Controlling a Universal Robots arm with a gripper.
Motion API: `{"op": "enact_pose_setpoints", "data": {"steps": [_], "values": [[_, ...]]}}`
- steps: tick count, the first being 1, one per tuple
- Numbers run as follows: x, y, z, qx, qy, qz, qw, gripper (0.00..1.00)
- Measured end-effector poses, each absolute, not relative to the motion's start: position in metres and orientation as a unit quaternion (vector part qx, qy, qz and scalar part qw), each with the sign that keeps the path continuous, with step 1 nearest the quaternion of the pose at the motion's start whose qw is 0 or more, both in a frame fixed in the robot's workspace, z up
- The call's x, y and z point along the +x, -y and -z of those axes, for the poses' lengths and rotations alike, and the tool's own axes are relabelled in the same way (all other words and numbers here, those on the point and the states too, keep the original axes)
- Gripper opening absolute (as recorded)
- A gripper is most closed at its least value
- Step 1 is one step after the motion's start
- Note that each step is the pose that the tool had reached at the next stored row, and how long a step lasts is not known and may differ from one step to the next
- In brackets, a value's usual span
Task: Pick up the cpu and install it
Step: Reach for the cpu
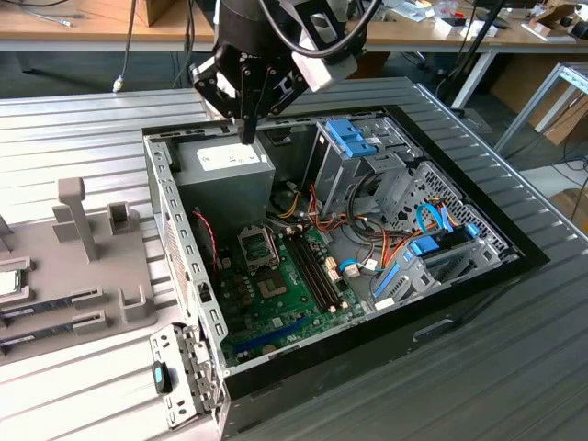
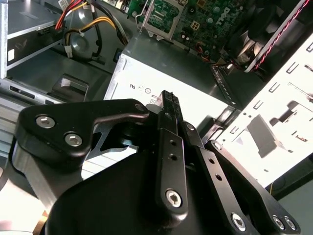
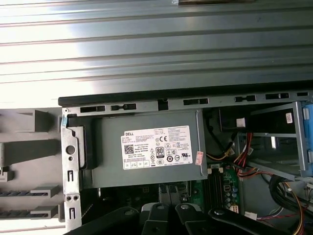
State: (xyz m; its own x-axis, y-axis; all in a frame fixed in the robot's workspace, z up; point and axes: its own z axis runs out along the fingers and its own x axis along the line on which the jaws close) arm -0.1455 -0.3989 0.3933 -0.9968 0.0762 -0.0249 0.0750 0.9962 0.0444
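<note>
The cpu (image 1: 7, 278), a small silvery square with a green rim, lies on the grey holder tray (image 1: 92, 276) at the exterior view's far left edge, partly cut off. My gripper (image 1: 246, 131) hangs over the grey power supply (image 1: 225, 170) at the back of the open computer case, well away from the cpu. In the second wrist view the gripper (image 2: 168, 100) has its black fingers closed together with nothing between them, above the power supply (image 2: 195, 98). The metal-framed socket (image 1: 256, 246) sits on the green motherboard (image 1: 280, 299), nearer the camera than the gripper.
Dark memory sticks (image 1: 37, 308) lie in tray slots beside upright grey posts (image 1: 78, 216). Inside the case are drive cages with blue latches (image 1: 354, 138), bundled cables (image 1: 367, 248) and empty memory (image 1: 317, 271) slots. The case wall (image 3: 161, 101) borders the power supply (image 3: 146, 147). Ribbed metal tabletop (image 1: 83, 119) surrounds everything.
</note>
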Motion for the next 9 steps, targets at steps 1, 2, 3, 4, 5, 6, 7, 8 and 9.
{"op": "enact_pose_setpoints", "data": {"steps": [1,2,3,4,5,6,7,8,9], "values": [[-0.1458,0.3989,-0.3933,0.038,-0.999,-0.022,0.013,0.11],[-0.1465,0.3989,-0.3933,0.038,-0.999,-0.022,0.013,0.11],[-0.1470,0.3989,-0.3933,0.038,-0.999,-0.022,0.013,0.11],[-0.1474,0.3989,-0.3933,0.038,-0.999,-0.022,0.013,0.11],[-0.1477,0.3989,-0.3933,0.038,-0.999,-0.022,0.013,0.11],[-0.1479,0.3989,-0.3933,0.038,-0.999,-0.022,0.013,0.11],[-0.1480,0.3989,-0.3933,0.038,-0.999,-0.022,0.013,0.11],[-0.1483,0.3989,-0.3933,0.038,-0.999,-0.022,0.013,0.11],[-0.1489,0.3989,-0.3933,0.038,-0.999,-0.022,0.013,0.11]]}}
